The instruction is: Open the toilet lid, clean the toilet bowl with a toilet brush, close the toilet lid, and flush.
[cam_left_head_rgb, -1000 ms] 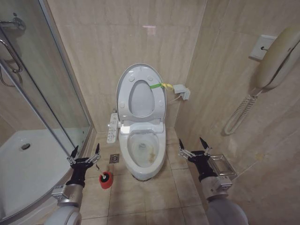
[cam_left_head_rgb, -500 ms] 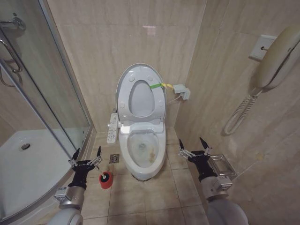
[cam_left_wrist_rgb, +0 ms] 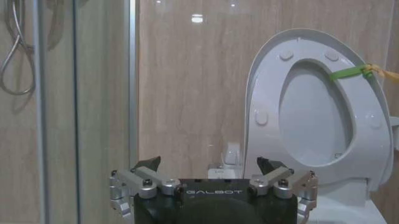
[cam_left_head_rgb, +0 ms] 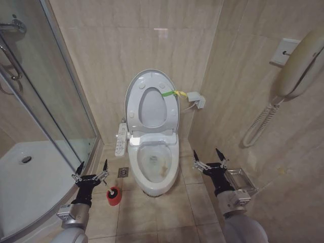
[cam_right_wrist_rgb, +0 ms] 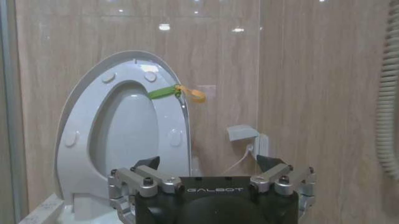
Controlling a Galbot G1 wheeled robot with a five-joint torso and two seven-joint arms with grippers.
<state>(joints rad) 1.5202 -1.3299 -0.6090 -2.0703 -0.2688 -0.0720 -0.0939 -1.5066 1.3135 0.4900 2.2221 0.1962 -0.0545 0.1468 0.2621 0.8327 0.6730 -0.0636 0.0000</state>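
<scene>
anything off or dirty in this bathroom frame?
Brownish stains streak the inside of the toilet bowl, so it looks uncleaned. A green-yellow strap is tied to the raised toilet lid, unusual for a toilet. The toilet brush stands on the floor by the open left gripper; the right gripper hangs open.

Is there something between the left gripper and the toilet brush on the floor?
Nothing visible. The left gripper, fingers open, hovers just above and to the left of the toilet brush, which stands in its red holder on bare tiles beside the toilet bowl. The space between them looks free.
</scene>
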